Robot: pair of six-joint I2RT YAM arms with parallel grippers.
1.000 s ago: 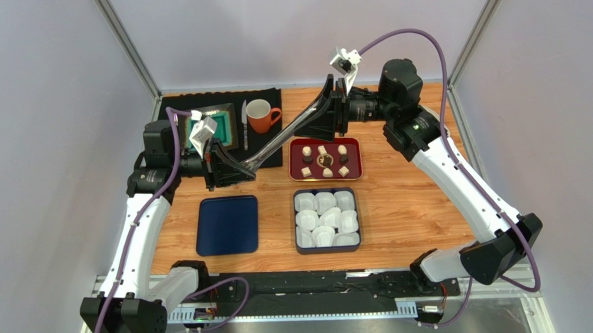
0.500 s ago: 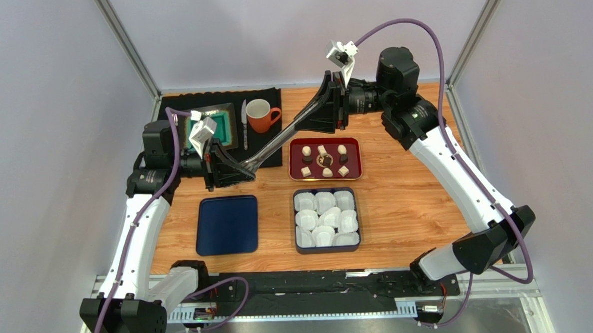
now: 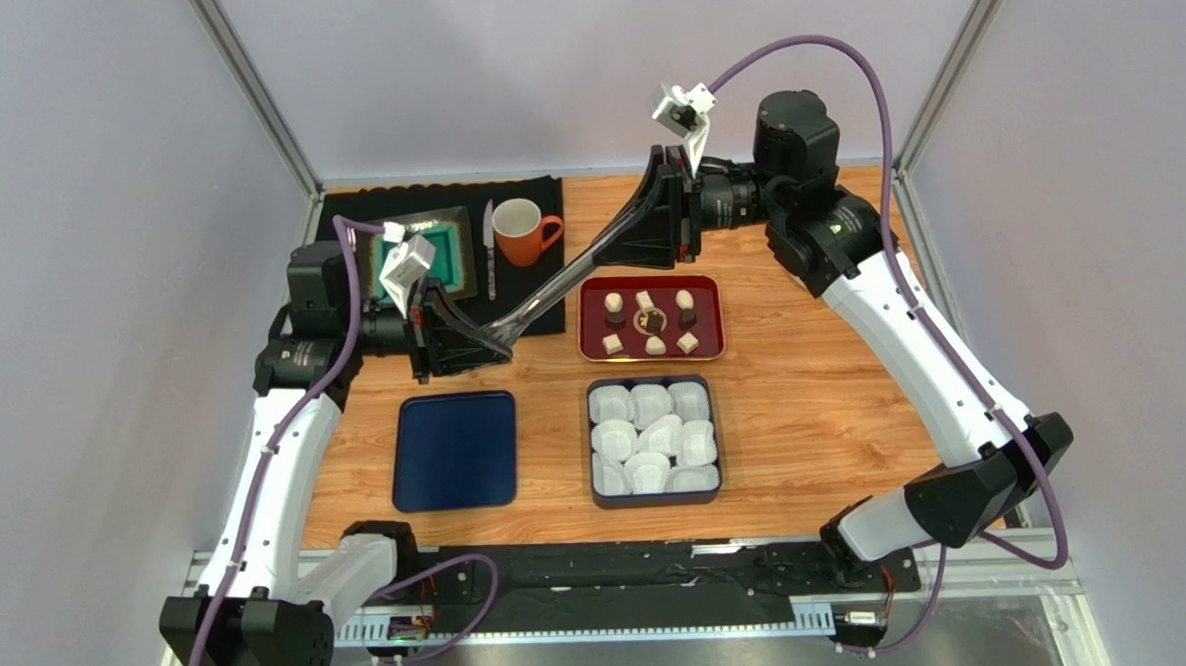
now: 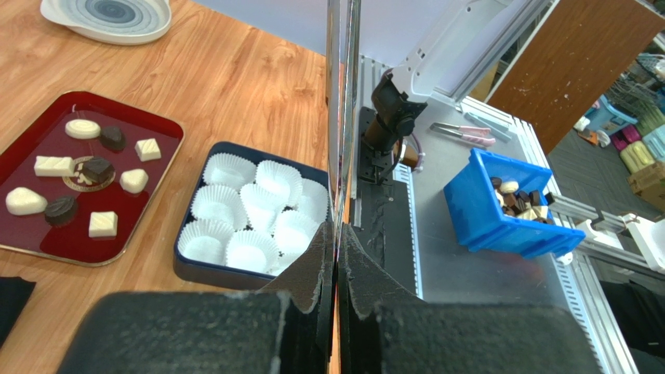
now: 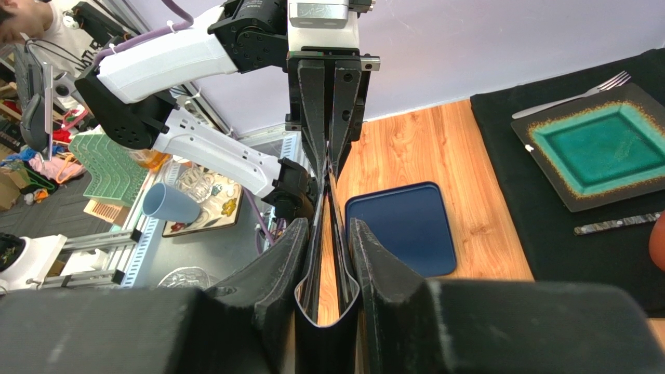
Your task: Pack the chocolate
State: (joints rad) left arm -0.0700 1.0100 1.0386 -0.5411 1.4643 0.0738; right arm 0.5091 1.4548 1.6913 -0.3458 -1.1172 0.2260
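Several dark and cream chocolate pieces lie on a red tray. In front of it stands a dark blue box filled with white paper cups. Metal tongs hang slanted above the table, between both arms. My left gripper is shut on their tip end. The tongs' looped end sits in my right gripper, with both fingers pressed against its sides.
A flat blue lid lies left of the box. On the black mat at the back left sit a green square plate, a knife and an orange mug. A blue bin stands off the table.
My right gripper has closed in on the tongs' looped end and its wrist has shifted slightly. The left arm has held still.
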